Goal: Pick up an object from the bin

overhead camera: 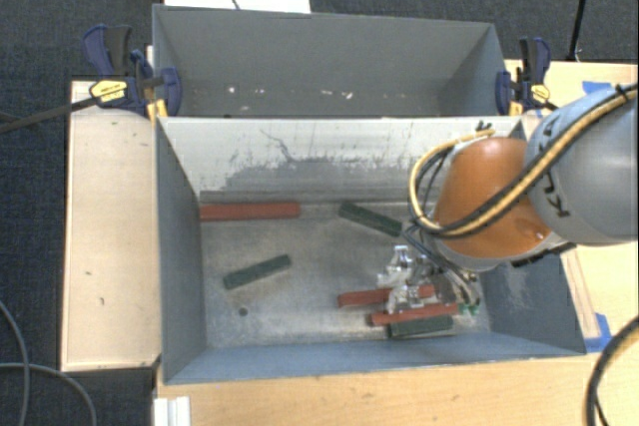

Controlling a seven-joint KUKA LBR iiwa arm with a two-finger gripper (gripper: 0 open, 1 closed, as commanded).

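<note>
My gripper (404, 286) is low in the bin's front right part, under the orange wrist cover. Its metal fingers stand right over a small cluster of flat sticks: a red stick (361, 297), a second red stick (384, 318) below it, and a dark green stick (424, 325) at the front. The fingertips look to touch the upper red stick, but whether they close on it is hidden. Another dark green stick (369, 217) lies just behind the gripper, partly under the wrist.
A long red stick (250, 211) lies along the back wall at the left. A dark green stick (257, 271) lies tilted on the floor left of centre. The arm and its cables cover the bin's right side.
</note>
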